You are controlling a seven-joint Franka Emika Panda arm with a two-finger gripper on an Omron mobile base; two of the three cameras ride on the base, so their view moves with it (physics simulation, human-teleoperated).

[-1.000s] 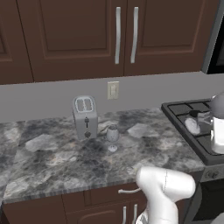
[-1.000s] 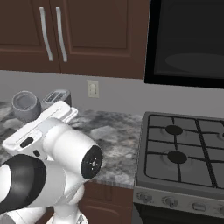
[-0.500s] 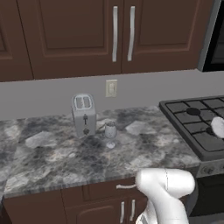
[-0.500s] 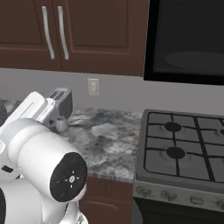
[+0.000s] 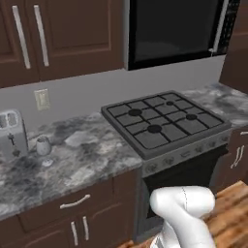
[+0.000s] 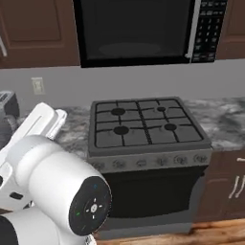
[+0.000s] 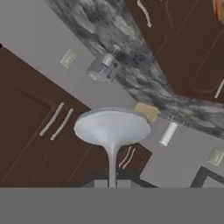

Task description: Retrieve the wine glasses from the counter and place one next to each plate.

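A grey marbled counter point(image 5: 72, 160) runs across the kitchen above dark brown cabinets with silver handles. A grey gas stove point(image 5: 164, 123) is set into it, with an oven front below and a black microwave point(image 5: 177, 29) above. Dark brown wall cabinets point(image 5: 53, 34) hang at 10 o'clock in the left base view, over a grey backsplash that carries a pale wall outlet point(image 5: 42, 99). At 4 o'clock in that view a patch of wooden surface point(image 5: 232, 208) shows beside the white arm.

On the counter at 9 o'clock in the left base view stands a silver toaster point(image 5: 10, 134). Just beside it, toward 3 o'clock, one wine glass point(image 5: 43, 147) stands upright on the stone, well apart from the stove.

In the hand view, which is strongly rolled, the toaster and that glass appear small near 12 o'clock, with the marbled counter running diagonally across the upper part.

The gripper point(image 7: 112, 183) is closed tight on the stem of a second wine glass point(image 7: 112, 127). Its round foot spreads wide at the centre of the hand view, with the thin stem running down toward 6 o'clock between the fingertips. The bowl of this glass is hidden. The held glass is clear of the counter, seen against the dark cabinets and grey wall behind it.
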